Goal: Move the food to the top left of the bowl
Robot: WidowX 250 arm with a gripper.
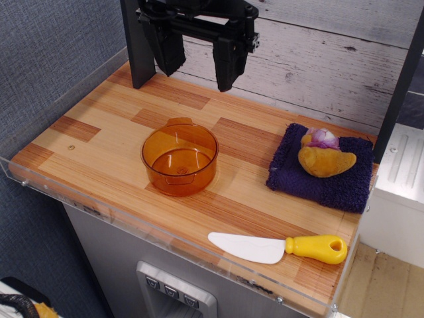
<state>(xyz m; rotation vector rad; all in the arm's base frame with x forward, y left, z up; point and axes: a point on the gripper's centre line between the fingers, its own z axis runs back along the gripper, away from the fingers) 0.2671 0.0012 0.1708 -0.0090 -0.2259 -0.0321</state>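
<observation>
Hanging with jaws spread and empty, our gripper (199, 56) is waiting high at the back of the wooden counter (93, 132), well apart from the toy potato (326, 161). We are seeing that food lying on a purple cloth (298, 179), right of the orange bowl (179, 159), long axis running left-right, purple knob toward the rear. We are judging the soft cloth may snag under descending fingers and lift with it.

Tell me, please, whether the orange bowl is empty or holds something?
Empty: the bowl stands upright and its bare bottom shows through; the food lies on the purple cloth.
</observation>
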